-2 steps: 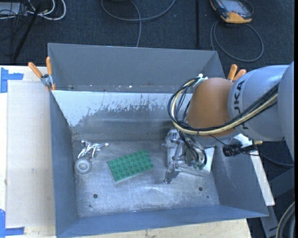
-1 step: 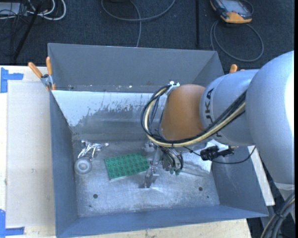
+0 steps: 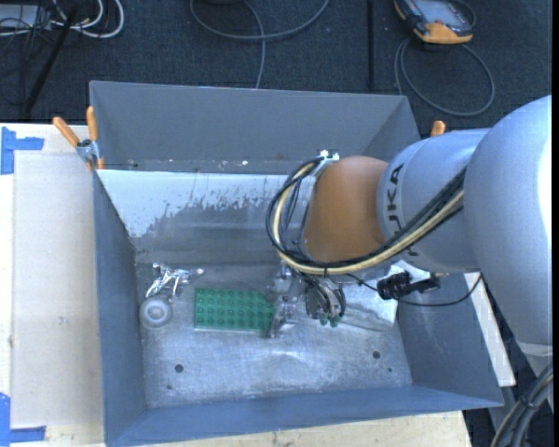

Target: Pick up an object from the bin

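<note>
Arm: the grey arm [image 3: 447, 203] reached in from the right, its orange cover [image 3: 345, 208] over the middle of the bin [image 3: 261, 128], with yellow and black cables [image 3: 284, 214] looped along the cover's left side.
Tool: the tool [image 3: 281, 317] sat low over the bin floor, below the orange cover and right at the right end of a green studded plate [image 3: 228, 310].
Tool state: from where I stood I could not tell how far open it was, nor whether it had hold of anything.
Green studded plate: it lay flat on the floor, left of centre, its long side running left to right. Whether the tool touched it I could not tell.
Left of the plate: a small round greyish ring [image 3: 155, 312] lay just beside the plate's left end, and a shiny silvery piece [image 3: 170, 278] lay a little farther back.
Right of the tool: a pale, clear sheet [image 3: 373, 311] lay on the floor, partly under the arm.
</note>
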`<state>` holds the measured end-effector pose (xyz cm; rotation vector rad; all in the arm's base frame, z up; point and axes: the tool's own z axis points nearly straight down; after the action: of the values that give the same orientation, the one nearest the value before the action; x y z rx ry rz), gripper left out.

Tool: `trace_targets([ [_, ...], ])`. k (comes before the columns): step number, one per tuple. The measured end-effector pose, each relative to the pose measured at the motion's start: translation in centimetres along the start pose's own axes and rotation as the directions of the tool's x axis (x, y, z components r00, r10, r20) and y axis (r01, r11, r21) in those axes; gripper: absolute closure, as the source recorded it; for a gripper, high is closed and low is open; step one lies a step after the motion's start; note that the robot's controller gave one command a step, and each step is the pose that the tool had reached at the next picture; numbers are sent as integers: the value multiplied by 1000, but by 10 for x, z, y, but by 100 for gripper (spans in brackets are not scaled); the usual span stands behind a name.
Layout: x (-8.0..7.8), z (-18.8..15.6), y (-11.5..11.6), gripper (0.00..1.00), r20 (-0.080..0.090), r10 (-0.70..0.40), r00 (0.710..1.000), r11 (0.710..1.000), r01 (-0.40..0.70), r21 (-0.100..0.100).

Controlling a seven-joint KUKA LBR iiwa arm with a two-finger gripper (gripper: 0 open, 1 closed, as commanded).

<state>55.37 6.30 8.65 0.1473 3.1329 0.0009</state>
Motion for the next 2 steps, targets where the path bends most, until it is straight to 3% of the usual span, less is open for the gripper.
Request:
trace_targets([
  [1, -30, -220, -77, 100, 5, -222, 975, 975, 222, 2],
  [2, -21, -179, -133, 100, -8, -397, 918, 918, 397, -2],
])
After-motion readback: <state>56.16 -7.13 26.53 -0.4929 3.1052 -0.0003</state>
